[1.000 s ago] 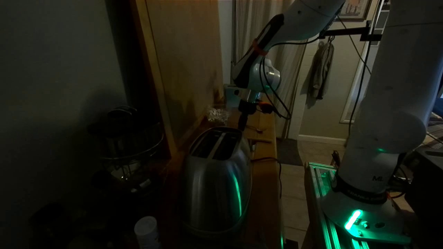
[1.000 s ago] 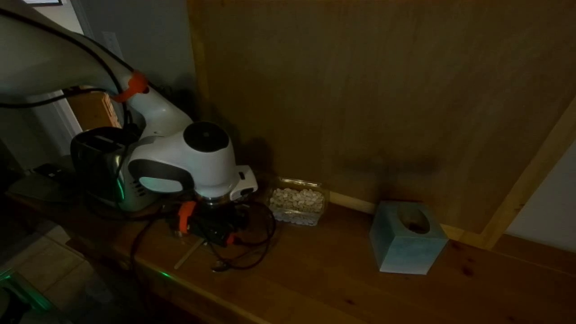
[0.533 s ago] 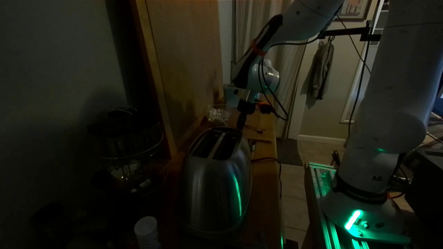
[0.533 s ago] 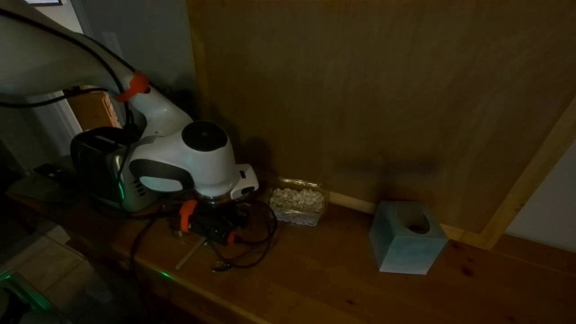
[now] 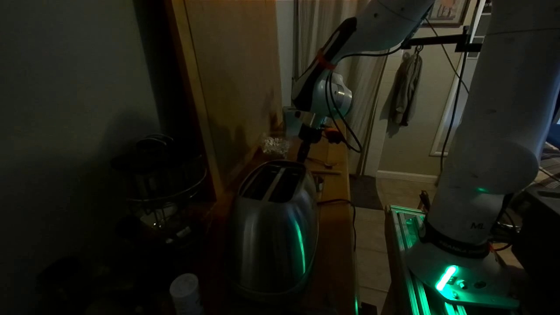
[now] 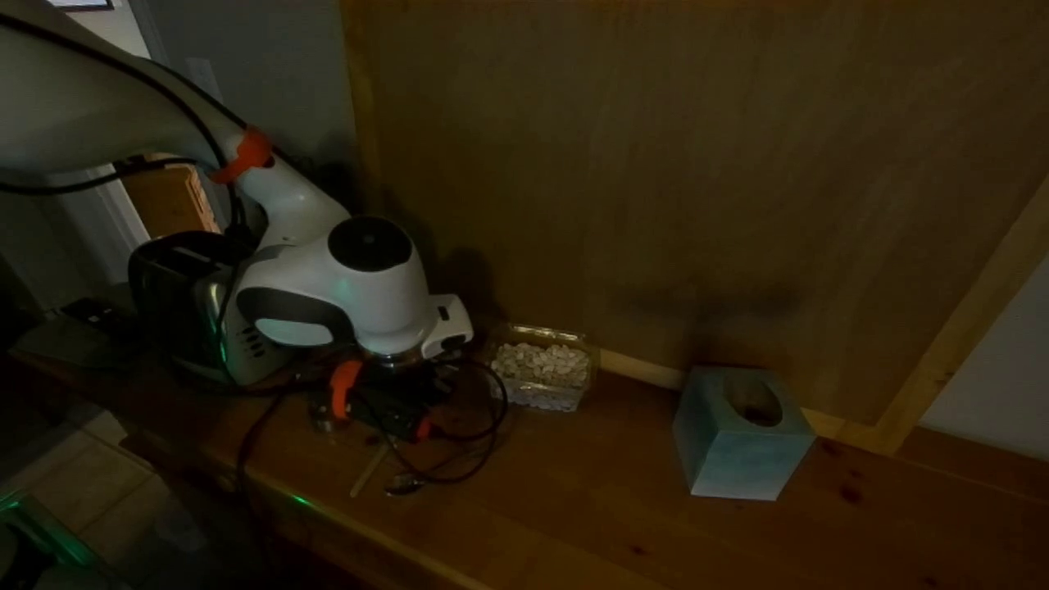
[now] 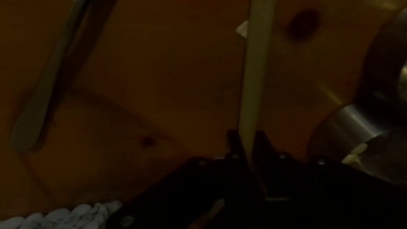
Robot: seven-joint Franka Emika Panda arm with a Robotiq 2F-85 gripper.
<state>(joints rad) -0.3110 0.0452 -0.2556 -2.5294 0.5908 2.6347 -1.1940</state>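
Note:
In the wrist view a pale flat stick, wooden in look, runs up between the dark fingers of my gripper, which is shut on it. The stick's near end disappears among the jaws. To the right are shiny round metal cups, one with pale bits inside. A metal utensil's handle lies to the left. In an exterior view the stick slants beneath the wrist, beside a spoon. My gripper points down just behind the toaster in an exterior view; its fingertips are partly hidden there.
A clear container of white pebble-like pieces stands against the wooden panel. Farther along is a blue tissue box. Cables loop beside the wrist. A round wire-rimmed object and white canister sit in the dark.
The fingers have come together on the stick. Its free end has swung in an exterior view, so it lies at a steeper slant. The wrist has shifted slightly.

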